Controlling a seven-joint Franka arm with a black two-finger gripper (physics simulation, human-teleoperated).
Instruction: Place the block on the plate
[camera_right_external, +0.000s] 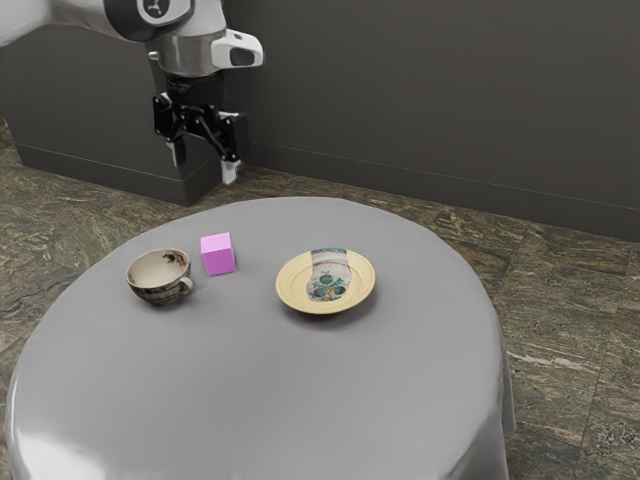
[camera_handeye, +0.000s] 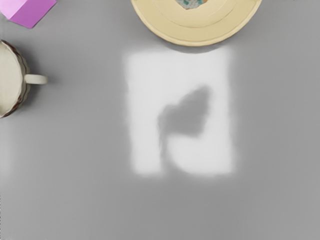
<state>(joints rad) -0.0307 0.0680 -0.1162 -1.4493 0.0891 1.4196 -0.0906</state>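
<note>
High at the exterior view's upper left, my gripper (camera_right_external: 204, 165) hangs open above the table's far edge, its fingers spread with nothing between them. The pink block (camera_right_external: 218, 254) rests on the tabletop, lower than the hand and apart from it. Toward the exterior view's right from the block lies the cream plate (camera_right_external: 292, 286), with a patterned centre and nothing on it. In the wrist view, part of the block (camera_handeye: 31, 12) appears beside the cup, and part of the plate (camera_handeye: 197, 34) is in view too.
A patterned cup (camera_right_external: 160, 278) stands close to the block, on the exterior view's left, its handle toward the block's near side. All three things share a round table (camera_right_external: 300, 400) with a grey cloth. A dark wall (camera_right_external: 420, 90) rises behind it.
</note>
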